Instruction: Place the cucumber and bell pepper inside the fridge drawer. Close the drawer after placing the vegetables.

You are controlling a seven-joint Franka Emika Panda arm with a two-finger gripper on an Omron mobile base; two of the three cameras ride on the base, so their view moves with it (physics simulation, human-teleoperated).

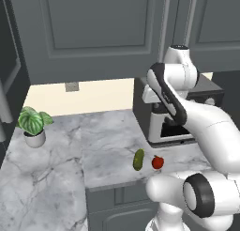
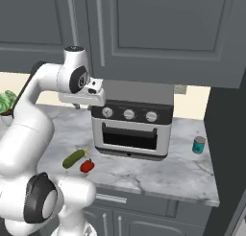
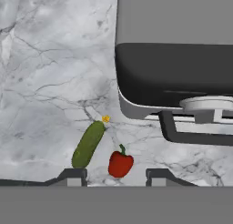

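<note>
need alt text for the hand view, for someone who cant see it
Looking down at a grey marble counter, a green cucumber lies beside a small red bell pepper, the two close but not touching. A dark toaster oven with a front handle fills the upper right, and the gripper fingertips rise at the bottom edge, above the vegetables and holding nothing.

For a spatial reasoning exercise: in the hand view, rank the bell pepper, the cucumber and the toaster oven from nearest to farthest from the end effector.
1. Bell pepper, just above the end effector, between its fingertips.
2. Cucumber, up and to the left, beside the pepper.
3. Toaster oven, at the upper right.
</note>
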